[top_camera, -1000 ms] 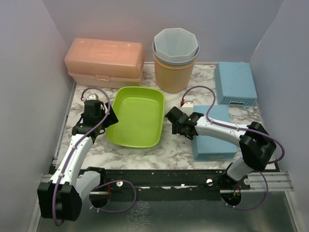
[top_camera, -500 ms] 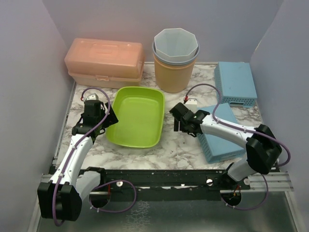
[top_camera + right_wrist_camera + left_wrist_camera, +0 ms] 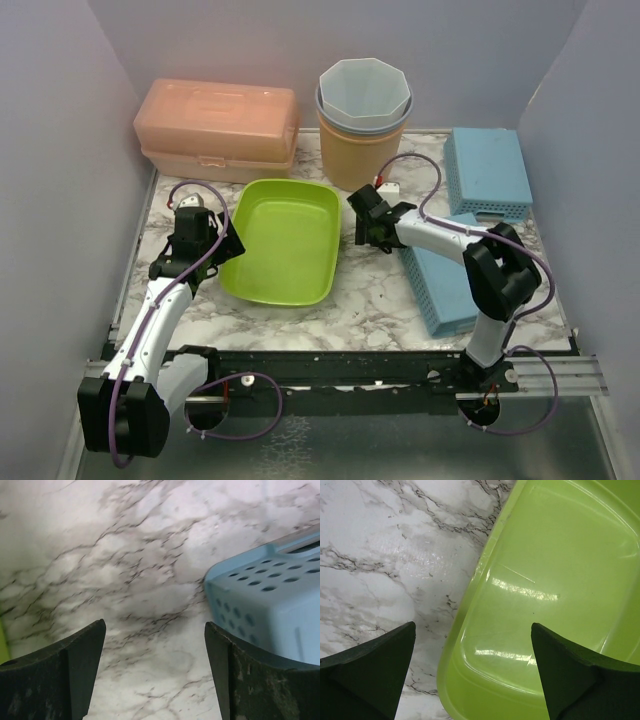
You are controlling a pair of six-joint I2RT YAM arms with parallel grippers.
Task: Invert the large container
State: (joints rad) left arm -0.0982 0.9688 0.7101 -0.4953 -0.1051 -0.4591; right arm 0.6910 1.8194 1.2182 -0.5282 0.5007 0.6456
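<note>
Straddling the left rim of the upright green container (image 3: pixel 280 240) on the marble worktop (image 3: pixel 370 300), the left arm's jaws gape, seemingly poised to grip; the right arm's jaws hang open beside a blue basket (image 3: pixel 440 295).

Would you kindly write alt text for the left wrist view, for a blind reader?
The open left gripper hangs over the rim of a lime-green tub, one dark finger over the marble table, the other over the tub's inside.

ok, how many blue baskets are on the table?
2. A far blue basket sits at the back right. A near blue basket lies in front of it, partly covered by the right arm. None seems hidden.
</note>
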